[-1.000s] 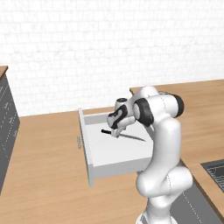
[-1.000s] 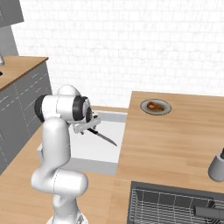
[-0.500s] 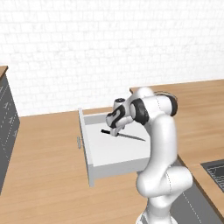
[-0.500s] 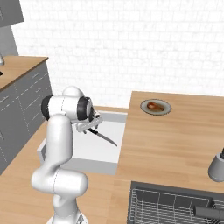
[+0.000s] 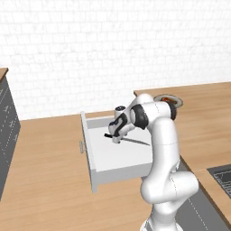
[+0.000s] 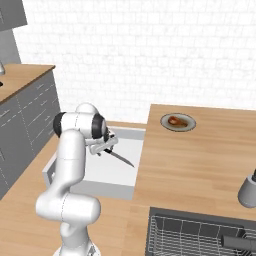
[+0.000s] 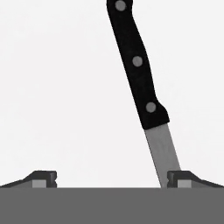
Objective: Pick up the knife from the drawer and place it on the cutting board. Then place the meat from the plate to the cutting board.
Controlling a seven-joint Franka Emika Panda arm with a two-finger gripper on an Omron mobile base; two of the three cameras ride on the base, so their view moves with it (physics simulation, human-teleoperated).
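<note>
The knife (image 7: 138, 65) lies flat on the floor of the open white drawer (image 5: 118, 159), black handle to the left and blade (image 5: 134, 141) pointing right. My gripper (image 5: 116, 136) hangs just over the handle end inside the drawer, open and holding nothing. In the hand view the gripper (image 7: 111, 177) has its tips wide apart, and the blade (image 7: 162, 148) runs down beside the right fingertip (image 7: 181, 177). In the right base view the gripper (image 6: 102, 148) sits above the knife (image 6: 122, 159) in the drawer (image 6: 107, 172). The meat (image 6: 175, 120) rests on the grey plate (image 6: 186, 126) on the counter. The cutting board is out of view.
A wood counter (image 6: 200, 160) runs right of the drawer, with a dish rack (image 6: 200, 232) in front and a grey object (image 6: 247, 189) at its right edge. Dark cabinets (image 6: 25, 120) stand at the left. The plate (image 5: 175, 103) shows behind my arm.
The gripper has sunk a little closer to the knife and the arm's shoulder has turned slightly. The jaws stay open and the knife has not moved.
</note>
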